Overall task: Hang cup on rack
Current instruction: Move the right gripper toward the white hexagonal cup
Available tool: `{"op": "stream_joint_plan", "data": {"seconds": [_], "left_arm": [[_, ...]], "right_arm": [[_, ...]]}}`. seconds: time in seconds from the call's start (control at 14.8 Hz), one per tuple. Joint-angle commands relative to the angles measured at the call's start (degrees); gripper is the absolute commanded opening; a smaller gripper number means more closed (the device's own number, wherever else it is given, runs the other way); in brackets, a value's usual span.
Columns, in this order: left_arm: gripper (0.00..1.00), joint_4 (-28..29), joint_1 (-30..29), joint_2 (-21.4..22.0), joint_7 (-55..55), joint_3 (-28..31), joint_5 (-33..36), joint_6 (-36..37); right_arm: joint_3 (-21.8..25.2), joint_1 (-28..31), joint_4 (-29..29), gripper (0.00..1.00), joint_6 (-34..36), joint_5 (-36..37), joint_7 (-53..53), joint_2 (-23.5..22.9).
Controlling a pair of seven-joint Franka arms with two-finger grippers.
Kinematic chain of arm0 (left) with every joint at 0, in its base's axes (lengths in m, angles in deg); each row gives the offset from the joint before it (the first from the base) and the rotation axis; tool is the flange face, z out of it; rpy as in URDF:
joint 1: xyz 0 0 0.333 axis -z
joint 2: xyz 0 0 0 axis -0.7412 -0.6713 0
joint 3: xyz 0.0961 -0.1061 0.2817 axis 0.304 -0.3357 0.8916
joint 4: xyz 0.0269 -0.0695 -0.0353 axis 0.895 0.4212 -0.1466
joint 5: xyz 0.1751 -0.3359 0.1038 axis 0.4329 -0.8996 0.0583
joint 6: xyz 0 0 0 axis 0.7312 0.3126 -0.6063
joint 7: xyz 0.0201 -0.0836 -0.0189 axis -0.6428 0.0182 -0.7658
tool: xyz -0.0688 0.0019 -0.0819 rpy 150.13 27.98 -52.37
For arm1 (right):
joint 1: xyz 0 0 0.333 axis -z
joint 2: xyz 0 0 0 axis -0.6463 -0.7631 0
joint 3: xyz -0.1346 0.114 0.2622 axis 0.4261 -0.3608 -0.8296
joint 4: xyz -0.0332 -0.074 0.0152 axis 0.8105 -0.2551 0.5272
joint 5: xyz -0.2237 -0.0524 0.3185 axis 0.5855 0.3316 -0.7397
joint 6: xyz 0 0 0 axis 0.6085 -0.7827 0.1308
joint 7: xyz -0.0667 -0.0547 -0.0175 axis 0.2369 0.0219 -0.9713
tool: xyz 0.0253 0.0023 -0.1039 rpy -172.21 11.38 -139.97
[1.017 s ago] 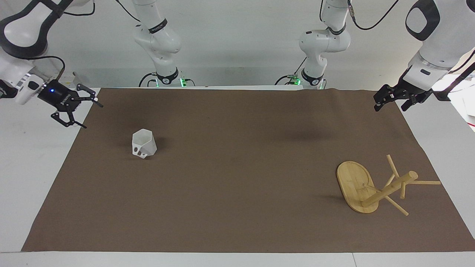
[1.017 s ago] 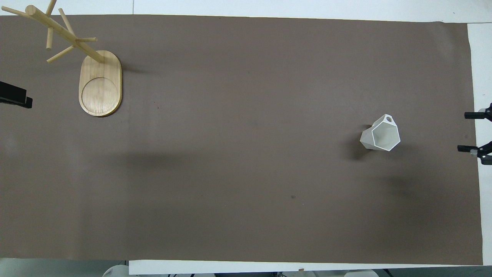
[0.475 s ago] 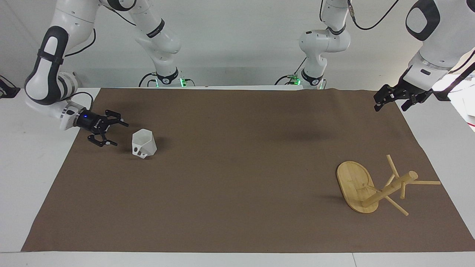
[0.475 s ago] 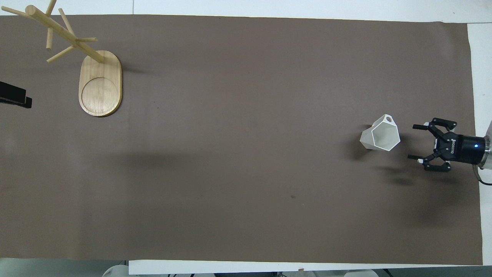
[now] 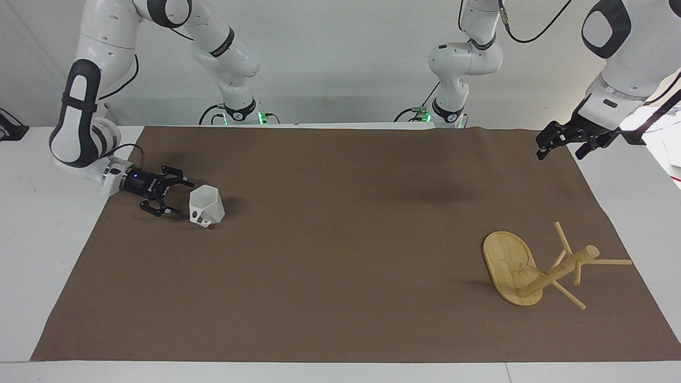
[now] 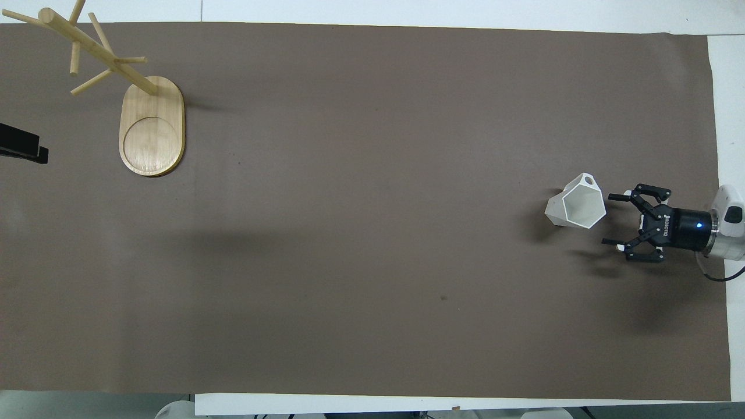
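Note:
The white faceted cup (image 5: pixel 207 205) stands upright on the brown mat toward the right arm's end, and it also shows in the overhead view (image 6: pixel 576 207). Its handle points away from the robots. My right gripper (image 5: pixel 183 198) is low over the mat, level with the cup and just beside it on the side toward the table's end. It is open, empty, and pointed at the cup with a small gap between them; it also shows in the overhead view (image 6: pixel 607 220). The bamboo rack (image 5: pixel 533 267) stands empty at the left arm's end (image 6: pixel 152 125). My left gripper (image 5: pixel 563 143) waits open over the mat's edge.
The brown mat (image 5: pixel 340 255) covers most of the white table. Only the left gripper's black tip (image 6: pixel 23 149) shows in the overhead view, beside the rack's base.
My right gripper has come down from over the table's edge and moved in over the mat up to the cup. The cup, the rack and the left arm have not moved.

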Motion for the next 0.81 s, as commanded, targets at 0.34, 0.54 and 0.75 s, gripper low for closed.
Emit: {"op": "stream_joint_plan", "data": {"seconds": [0.34, 0.54, 0.75], "left_arm": [[1.0, 0.42, -0.6, 0.85, 0.55, -0.44, 1.12, 0.49], [1.0, 0.42, -0.6, 0.85, 0.55, -0.44, 1.12, 0.41], [1.0, 0.33, -0.78, 0.76, 0.64, -0.26, 1.39, -0.03]], "right_arm": [[-0.21, -3.62, 2.69, 1.0, -3.51, -3.2, -1.4, 1.3], [-0.21, -5.37, 2.69, 1.0, -4.04, -4.42, -1.4, 1.21], [-0.3, -6.09, 2.69, 1.0, -5.01, -4.69, -1.4, 1.21]]}}
